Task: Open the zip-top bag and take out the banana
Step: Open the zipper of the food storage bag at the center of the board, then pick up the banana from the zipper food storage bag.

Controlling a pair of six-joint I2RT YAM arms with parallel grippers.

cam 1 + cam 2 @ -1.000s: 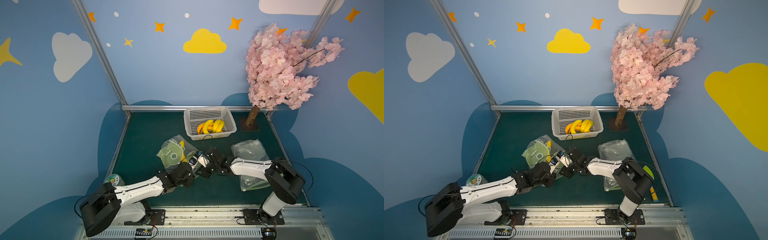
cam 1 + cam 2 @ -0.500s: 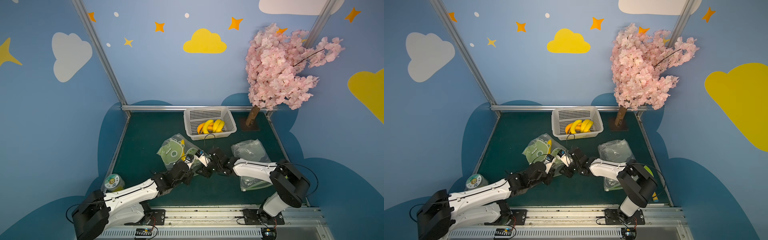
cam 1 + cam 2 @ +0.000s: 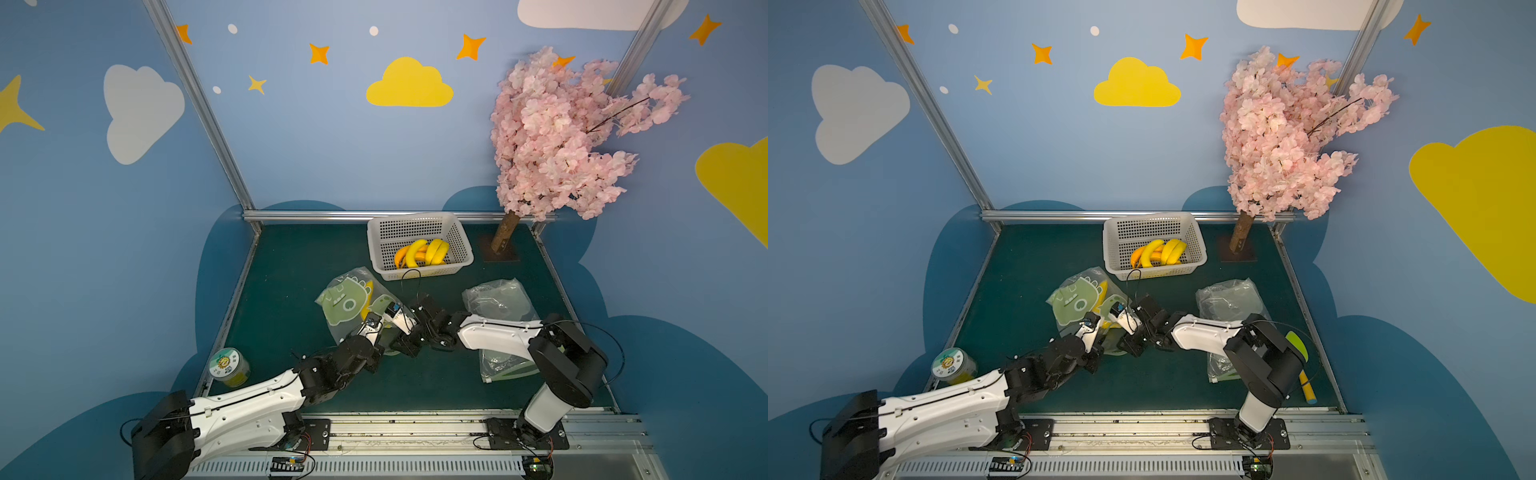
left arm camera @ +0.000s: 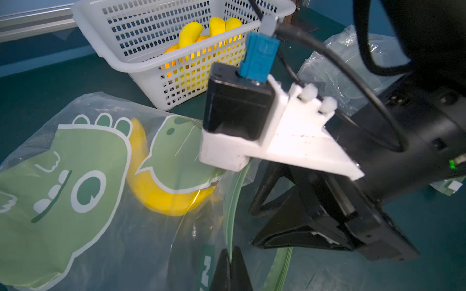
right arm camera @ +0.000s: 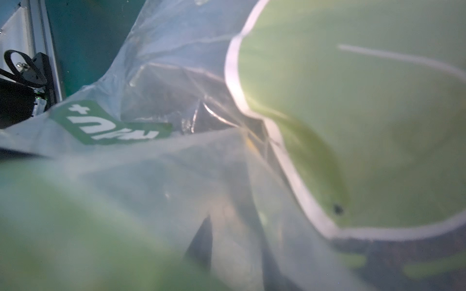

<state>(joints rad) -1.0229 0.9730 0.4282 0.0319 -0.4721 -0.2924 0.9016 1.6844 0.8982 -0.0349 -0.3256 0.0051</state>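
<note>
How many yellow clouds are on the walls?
2: one yellow cloud on the back wall above the basket, another on the right wall beside the tree. The tree may hide more.

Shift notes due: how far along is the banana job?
Done: the zip-top bag looks unzipped, its green zip strips parted at the mouth. In hand: the left gripper pinches one strip with shut jaws; the right gripper, jaws apart, is at the mouth. Left: the banana lies inside the bag, not yet taken out.
</note>
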